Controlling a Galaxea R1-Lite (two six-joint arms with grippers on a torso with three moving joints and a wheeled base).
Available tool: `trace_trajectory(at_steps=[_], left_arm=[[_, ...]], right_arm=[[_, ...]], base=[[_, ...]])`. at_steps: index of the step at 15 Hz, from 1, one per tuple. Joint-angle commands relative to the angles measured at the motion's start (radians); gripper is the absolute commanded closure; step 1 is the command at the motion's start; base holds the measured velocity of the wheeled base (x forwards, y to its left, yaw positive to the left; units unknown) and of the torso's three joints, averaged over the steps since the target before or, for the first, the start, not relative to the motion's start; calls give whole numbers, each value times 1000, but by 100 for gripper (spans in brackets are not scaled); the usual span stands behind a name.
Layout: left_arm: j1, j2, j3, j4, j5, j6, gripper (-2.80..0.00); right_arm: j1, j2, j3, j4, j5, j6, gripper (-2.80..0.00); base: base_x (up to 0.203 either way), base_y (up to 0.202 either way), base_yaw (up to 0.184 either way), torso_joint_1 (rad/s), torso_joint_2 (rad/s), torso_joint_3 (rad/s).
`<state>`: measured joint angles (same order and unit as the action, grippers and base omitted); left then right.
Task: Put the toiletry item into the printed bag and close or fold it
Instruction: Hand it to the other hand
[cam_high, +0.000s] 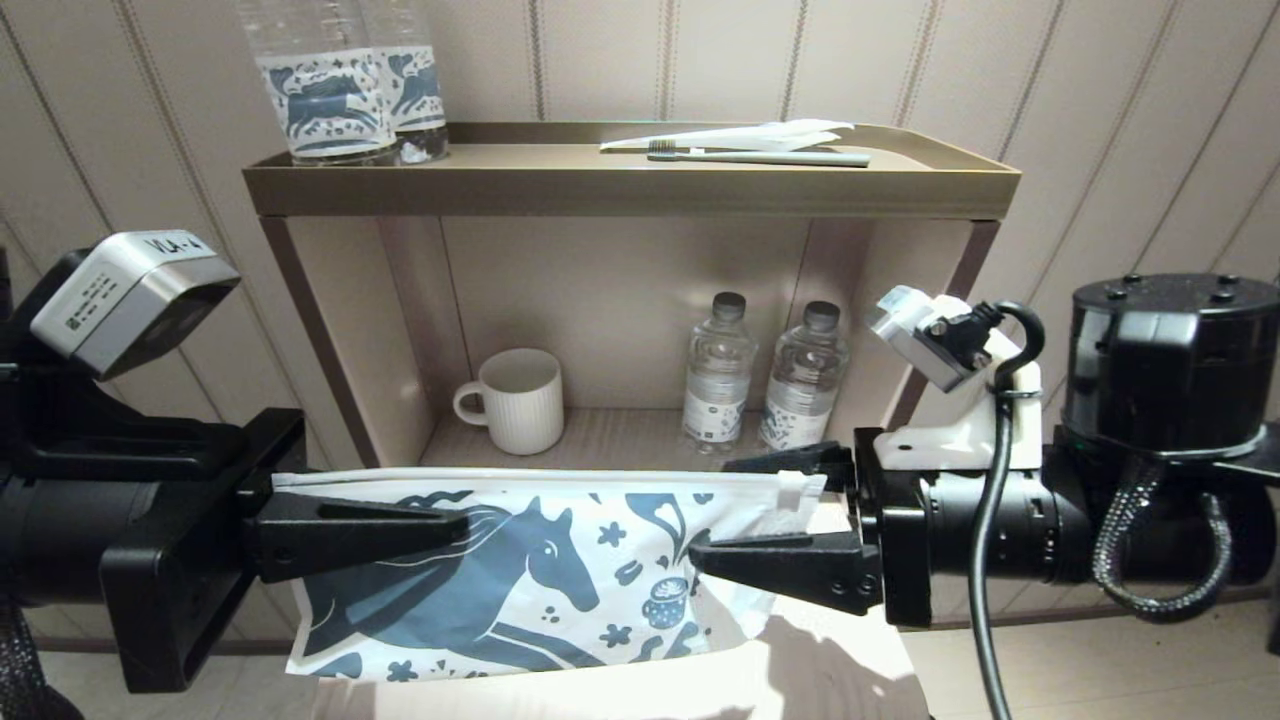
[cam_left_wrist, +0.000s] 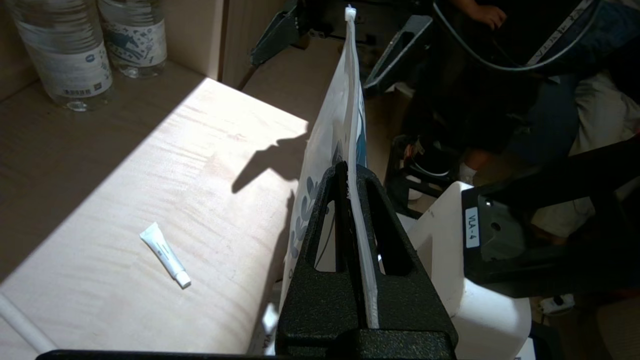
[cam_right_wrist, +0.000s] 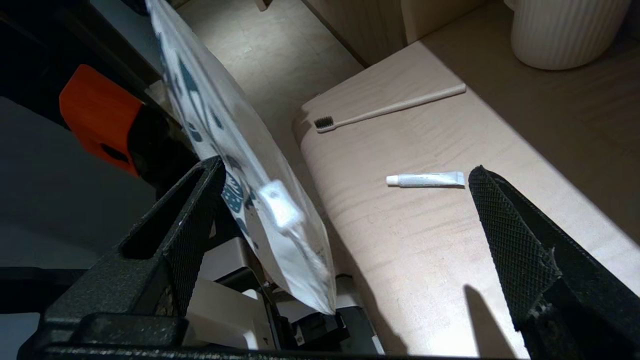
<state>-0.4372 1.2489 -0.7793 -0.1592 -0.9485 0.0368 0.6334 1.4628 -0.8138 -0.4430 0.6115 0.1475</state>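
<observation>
While the left claw pinches the printed bag upright off the worktop's front edge, right claw gapes; toothpaste tube unbagged, bag unclosed.

Right gripper fingers spread wide, 1 finger beside the printed bag, which hangs tilted off the edge of the wooden shelf. Small white tube lies flat on the shelf between the fingers. Toothbrush lies beyond the tube, ribbed white mug further back.
</observation>
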Motion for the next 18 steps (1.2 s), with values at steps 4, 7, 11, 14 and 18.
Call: trace_trajectory(at_steps=[4, 7, 11, 14, 18], left_arm=[[-1, -11, 95, -95, -1, 60, 0], [-3, -38, 203, -136, 13, 311, 0], [-33, -55, 284, -146, 133, 475, 0], [-44, -72, 281, -153, 236, 508, 0], [-191, -48, 217, -219, 465, 515, 0]], right_arm=[[-7, -16, 17, -3, 1, -9, -280], [-50, -23, 26, -5, 1, -14, -280], [-61, -46, 25, -5, 4, -31, -280], [-62, -62, 25, 0, 2, -32, -280], [-61, -59, 18, 1, 1, -42, -280]], base=[[0, 0, 0, 0, 0, 0], [0, 0, 0, 0, 0, 0], [0, 0, 0, 0, 0, 0], [0, 0, 0, 0, 0, 0], [0, 0, 0, 0, 0, 0]])
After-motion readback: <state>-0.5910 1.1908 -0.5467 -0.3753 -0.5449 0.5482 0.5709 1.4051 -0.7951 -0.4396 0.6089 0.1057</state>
